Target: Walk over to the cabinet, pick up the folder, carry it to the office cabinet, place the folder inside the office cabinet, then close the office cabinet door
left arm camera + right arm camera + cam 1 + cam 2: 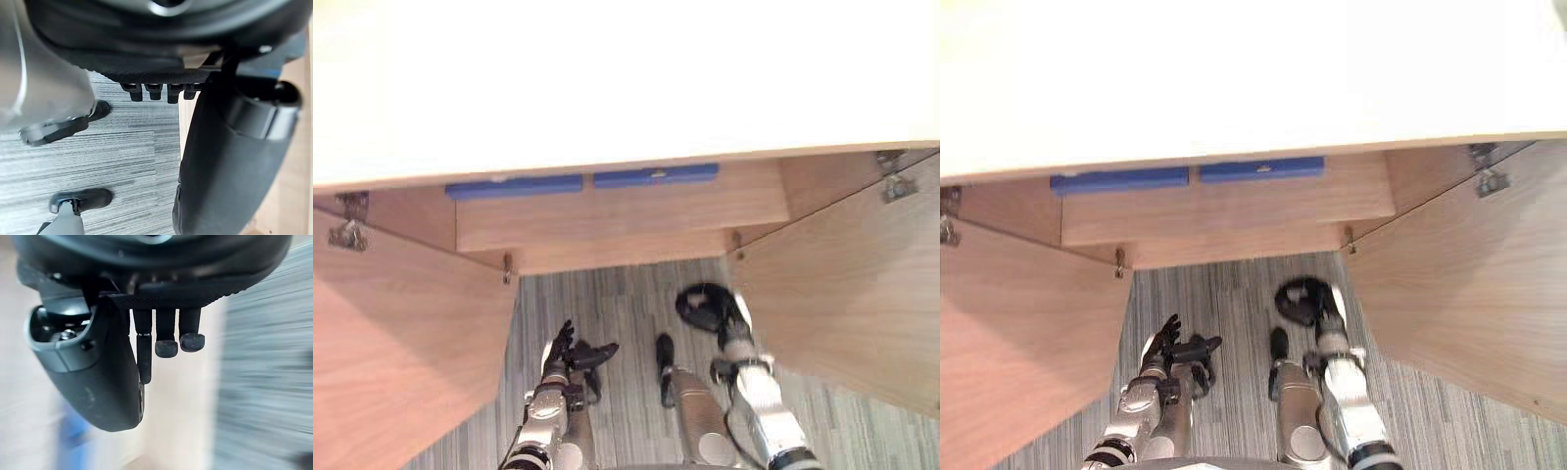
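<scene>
- Blue folder [655, 176] lay flat on the cabinet shelf [607, 211], well beyond both hands; likely light, thin and slick, best pinched at its near edge.
- Left hand [570, 352] hung relaxed, fingers spread, empty.
- Right hand [707, 305], harder to read, seemed loose too, touching nothing.

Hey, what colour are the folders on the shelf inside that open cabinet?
Blue. The folders lie side by side on the wooden shelf, which shows best in the left eye view.

floor [626, 294] | grey carpet (finely striped) | light and dark streaks
</scene>
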Robot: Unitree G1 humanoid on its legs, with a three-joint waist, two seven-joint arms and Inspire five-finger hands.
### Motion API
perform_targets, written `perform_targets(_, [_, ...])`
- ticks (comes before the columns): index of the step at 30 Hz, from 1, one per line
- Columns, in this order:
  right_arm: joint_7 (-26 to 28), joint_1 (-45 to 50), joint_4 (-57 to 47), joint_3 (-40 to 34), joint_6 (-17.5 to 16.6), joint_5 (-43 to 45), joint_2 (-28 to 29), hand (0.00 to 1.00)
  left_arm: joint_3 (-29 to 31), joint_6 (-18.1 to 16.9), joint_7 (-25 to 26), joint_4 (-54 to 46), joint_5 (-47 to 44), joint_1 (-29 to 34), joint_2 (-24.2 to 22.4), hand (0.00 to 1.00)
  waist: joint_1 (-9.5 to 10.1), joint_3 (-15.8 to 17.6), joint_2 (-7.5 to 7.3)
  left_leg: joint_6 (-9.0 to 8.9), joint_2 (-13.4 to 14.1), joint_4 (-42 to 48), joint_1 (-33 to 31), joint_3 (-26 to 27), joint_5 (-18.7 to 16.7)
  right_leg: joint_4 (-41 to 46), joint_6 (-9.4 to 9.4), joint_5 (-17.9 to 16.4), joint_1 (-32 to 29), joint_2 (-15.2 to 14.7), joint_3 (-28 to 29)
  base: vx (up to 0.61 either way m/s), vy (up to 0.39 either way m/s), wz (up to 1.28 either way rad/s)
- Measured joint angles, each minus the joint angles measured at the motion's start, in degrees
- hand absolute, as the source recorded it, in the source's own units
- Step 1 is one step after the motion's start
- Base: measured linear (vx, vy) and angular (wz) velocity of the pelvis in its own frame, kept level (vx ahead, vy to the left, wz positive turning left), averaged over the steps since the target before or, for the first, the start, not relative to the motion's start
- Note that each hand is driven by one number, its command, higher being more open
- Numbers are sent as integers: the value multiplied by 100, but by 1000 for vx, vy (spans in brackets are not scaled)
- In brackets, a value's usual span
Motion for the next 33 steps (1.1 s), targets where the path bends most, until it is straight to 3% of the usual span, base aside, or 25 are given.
perform_targets(5, [-32,66,1763,-1266,144,209,284,100,317,63,-12,260,113,399,163,100,-95,-630,66,-40,-194,-906,962,460,187,-921,66,387,744,-1,411,93,16,-40])
perform_targets(9, [-168,100,2123,-1946,151,795,324,100,469,121,-40,518,116,512,136,100,-151,-877,77,-43,-282,-1224,1393,698,237,-1196,80,521,1013,-13,681,0,33,-34])
perform_targets(14, [-331,230,1900,-2673,153,1343,423,100,681,219,-126,692,120,764,55,100,-191,-1022,72,-86,-392,-1575,1813,1144,233,-1285,110,609,1037,13,1195,-38,37,-57])
perform_targets(20, [-803,630,-64,-3713,128,1628,413,100,794,231,-125,678,282,1104,23,100,-365,-1056,56,-143,-490,-1794,2157,1681,153,-1290,129,633,1004,50,1751,-11,4,-47])
perform_targets(22, [-887,560,-586,-3889,-14,1617,272,100,783,219,-142,679,356,1159,38,100,-458,-1128,56,-147,-516,-1778,2170,1785,103,-1284,135,642,959,68,1868,22,-21,-35])
perform_targets(27, [-919,-191,-659,-4048,-229,1614,-447,100,693,161,-250,670,502,1188,72,100,-501,-1182,109,-107,-513,-1522,2141,1878,-100,-1278,158,663,855,100,2220,41,-38,-38])
perform_targets(30, [-855,-646,-421,-4045,-254,1617,-936,100,479,68,-304,646,503,1184,145,100,-520,-1120,214,-81,-507,-1333,2048,1877,-252,-1277,162,666,791,86,2309,24,-28,-17])
perform_targets(33, [-842,-1201,123,-3963,-259,1625,-1614,100,268,14,-389,607,500,1173,183,100,-533,-1020,414,-22,-531,-1159,1863,1857,-368,-1280,170,672,659,26,2338,9,2,-5])
